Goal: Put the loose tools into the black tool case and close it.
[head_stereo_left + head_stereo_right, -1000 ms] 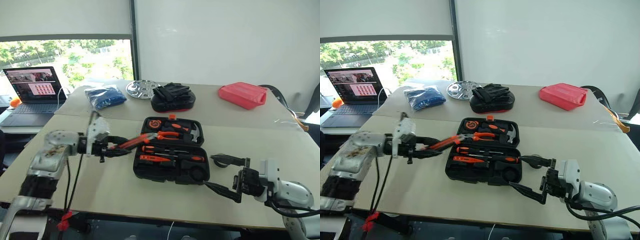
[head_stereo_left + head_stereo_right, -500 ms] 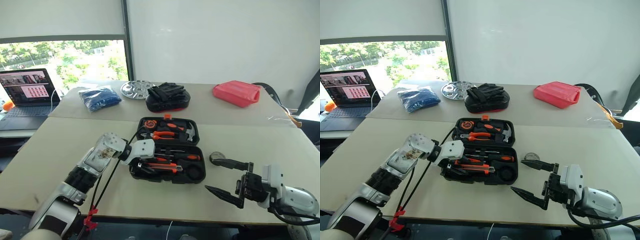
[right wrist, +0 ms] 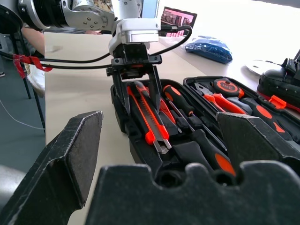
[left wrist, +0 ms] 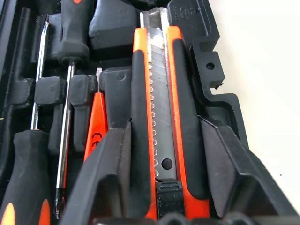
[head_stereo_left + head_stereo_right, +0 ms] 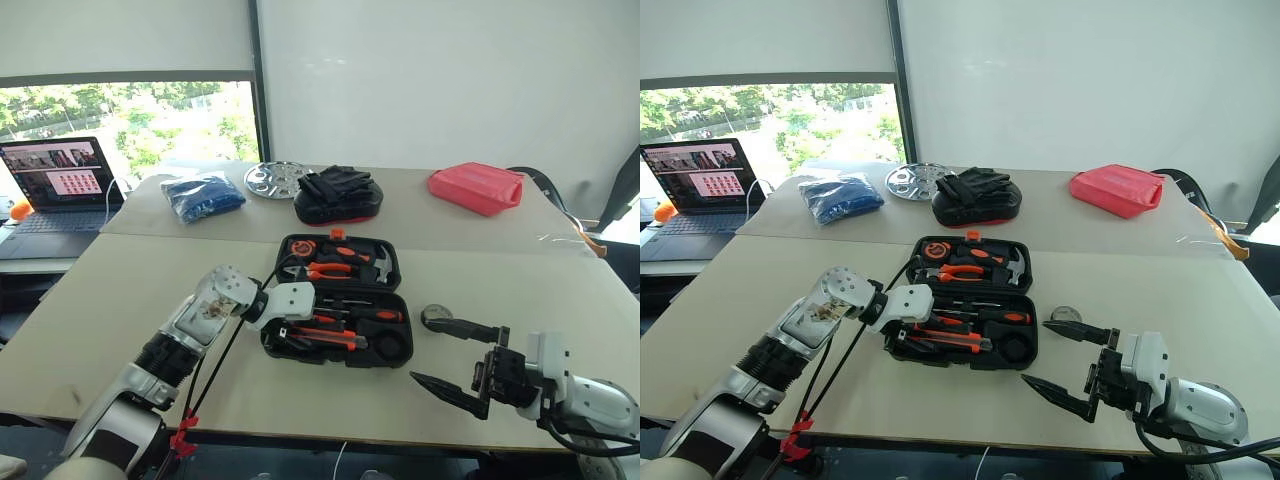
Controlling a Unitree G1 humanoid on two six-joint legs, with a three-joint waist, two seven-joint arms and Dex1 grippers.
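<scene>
- Left fingers [image 4: 164,187] straddling knife [image 4: 159,108] in its slot in case [image 5: 385,355], spread slightly, not clearly clamping; grip looks released.
- Right fingers [image 5: 455,360] wide apart, empty, just beside case on table [image 5: 500,290].
- Risk: lifting out crooked could snag knife, tip it from slot.
- Risk: unseated knife blocks lid closing.
- Screwdriver [image 4: 28,164] just beside left fingers; could get nudged.
</scene>
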